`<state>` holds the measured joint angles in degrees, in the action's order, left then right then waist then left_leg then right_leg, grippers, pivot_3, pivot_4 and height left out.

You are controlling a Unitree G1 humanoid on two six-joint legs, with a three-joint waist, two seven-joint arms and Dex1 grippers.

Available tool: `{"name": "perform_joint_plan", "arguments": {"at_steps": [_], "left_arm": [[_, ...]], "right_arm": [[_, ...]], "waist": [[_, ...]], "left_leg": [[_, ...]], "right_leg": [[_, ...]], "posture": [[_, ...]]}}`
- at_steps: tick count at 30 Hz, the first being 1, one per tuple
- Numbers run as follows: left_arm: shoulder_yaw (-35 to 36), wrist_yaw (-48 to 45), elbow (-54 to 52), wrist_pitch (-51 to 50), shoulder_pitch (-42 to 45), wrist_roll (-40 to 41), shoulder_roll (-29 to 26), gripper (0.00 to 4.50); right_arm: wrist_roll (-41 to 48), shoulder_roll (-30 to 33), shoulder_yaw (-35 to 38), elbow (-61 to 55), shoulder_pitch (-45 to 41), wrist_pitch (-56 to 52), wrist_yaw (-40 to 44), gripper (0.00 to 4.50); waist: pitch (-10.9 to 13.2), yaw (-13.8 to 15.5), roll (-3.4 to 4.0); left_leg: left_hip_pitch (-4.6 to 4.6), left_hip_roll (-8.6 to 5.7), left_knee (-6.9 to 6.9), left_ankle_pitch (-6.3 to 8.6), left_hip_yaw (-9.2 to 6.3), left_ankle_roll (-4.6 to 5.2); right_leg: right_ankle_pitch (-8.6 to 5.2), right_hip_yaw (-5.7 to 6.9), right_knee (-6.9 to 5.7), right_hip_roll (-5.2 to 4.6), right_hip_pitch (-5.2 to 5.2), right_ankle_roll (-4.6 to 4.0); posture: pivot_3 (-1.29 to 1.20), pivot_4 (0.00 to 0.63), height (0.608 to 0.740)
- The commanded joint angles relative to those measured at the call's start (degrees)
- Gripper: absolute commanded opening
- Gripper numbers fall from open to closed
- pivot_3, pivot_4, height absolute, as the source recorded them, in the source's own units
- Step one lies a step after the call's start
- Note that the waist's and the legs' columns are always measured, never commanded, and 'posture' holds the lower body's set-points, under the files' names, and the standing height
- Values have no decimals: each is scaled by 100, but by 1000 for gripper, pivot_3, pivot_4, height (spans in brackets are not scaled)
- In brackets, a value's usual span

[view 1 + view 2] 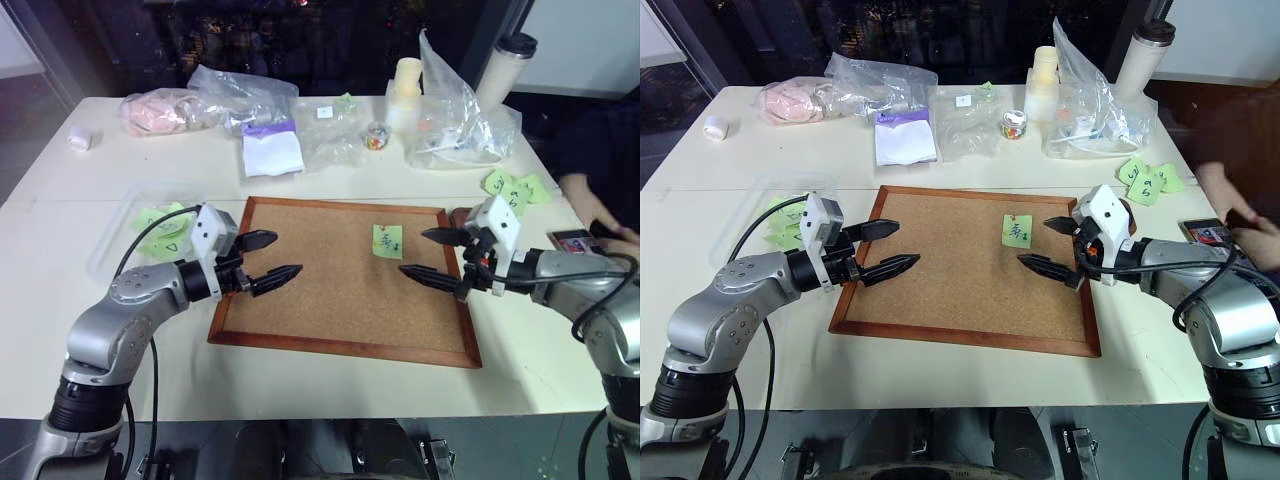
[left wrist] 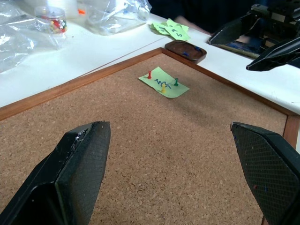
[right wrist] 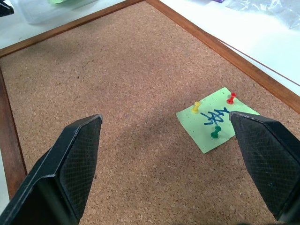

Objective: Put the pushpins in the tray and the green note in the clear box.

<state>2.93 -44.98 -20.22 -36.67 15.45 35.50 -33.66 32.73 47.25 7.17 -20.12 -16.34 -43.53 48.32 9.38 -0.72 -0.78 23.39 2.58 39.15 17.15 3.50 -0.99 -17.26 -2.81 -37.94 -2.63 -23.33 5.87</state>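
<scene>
Right wrist view: the small light-green sticky note (image 3: 216, 120) lies pinned on the wood-framed cork board (image 1: 330, 320) by red, yellow and green pushpins (image 3: 215, 133). Both grippers, left (image 1: 268, 257) and right (image 1: 432, 256), hover above the board, jaws spread wide, empty.

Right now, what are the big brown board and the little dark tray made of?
The board looks like cork, speckled and grainy, inside a smooth reddish wooden frame. The tray seems to be dark, slightly glossy wood, though coated plastic could look alike.

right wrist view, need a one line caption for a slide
Open right end effector above the cork board, facing the green note held by red, yellow and green pushpins.
</scene>
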Motion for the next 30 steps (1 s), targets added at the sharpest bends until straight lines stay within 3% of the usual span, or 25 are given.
{"name": "perform_joint_plan", "arguments": {"at_steps": [1,13,25,28,30], "left_arm": [[23,-46,-168,101,27,35,5,4486],[-48,-80,-198,128,50,-42,-1,4486],[-674,12,-38,496,300,-685,229,4486],[-901,74,194,732,429,-981,409,3625],[-1020,123,325,840,481,-1117,549,2659]], "right_arm": [[7,97,93,-164,-26,41,20,4500],[-15,83,79,-149,-40,52,7,4500],[-32,40,40,-147,-61,65,19,4500],[-45,12,21,-116,-67,85,13,4500],[-49,-72,45,-13,-110,93,-64,4500]], "waist": [[0,0,0],[0,0,0],[0,6,0],[0,7,0],[0,7,0]], "left_leg": [[0,0,0,0,0,0],[0,0,0,0,0,0],[0,-4,1,0,0,0],[0,-4,1,0,0,0],[0,-6,1,0,0,0]], "right_leg": [[0,0,0,0,0,0],[0,0,0,0,0,0],[0,0,0,-1,0,0],[0,0,0,0,1,0],[0,0,0,0,1,0]], "posture": [[0,150,740],[0,150,740],[0,150,740],[0,150,740],[0,150,740]]}}
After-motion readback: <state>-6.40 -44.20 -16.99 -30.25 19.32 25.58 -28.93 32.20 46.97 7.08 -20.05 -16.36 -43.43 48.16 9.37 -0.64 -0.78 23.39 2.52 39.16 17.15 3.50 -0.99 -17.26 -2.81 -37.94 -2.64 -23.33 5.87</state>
